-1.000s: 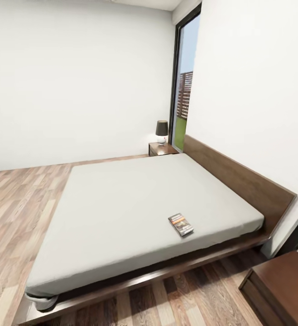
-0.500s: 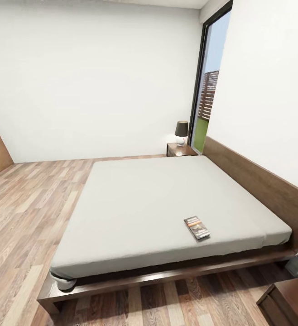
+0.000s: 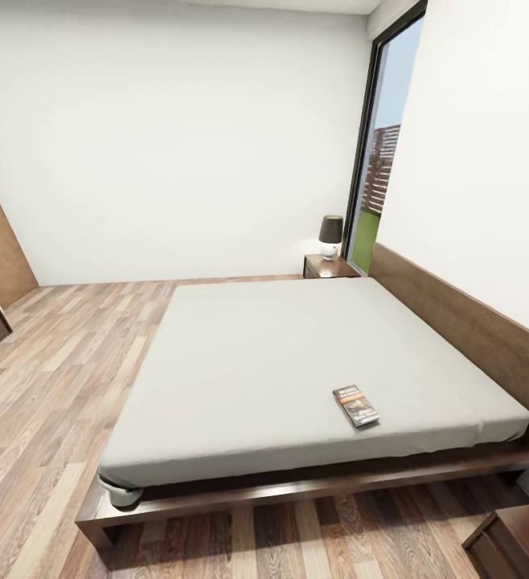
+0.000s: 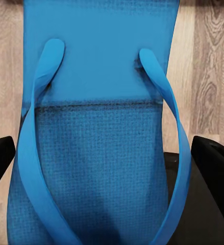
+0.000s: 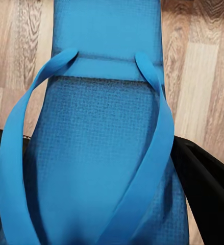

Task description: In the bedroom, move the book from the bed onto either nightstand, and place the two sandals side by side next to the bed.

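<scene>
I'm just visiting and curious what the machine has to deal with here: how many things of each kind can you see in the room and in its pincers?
Blue sandals: 2
Book: 1
Bed: 1
Nightstands: 2
Lamp: 1
Total: 7

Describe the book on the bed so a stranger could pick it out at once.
Start at the large low bed with the dark brown wooden frame and plain light grey mattress. On the mattress, near the front edge toward the headboard side, lies the small thin dark paperback. It is the sole object on the mattress, marked by an orange band and white lettering.
</scene>
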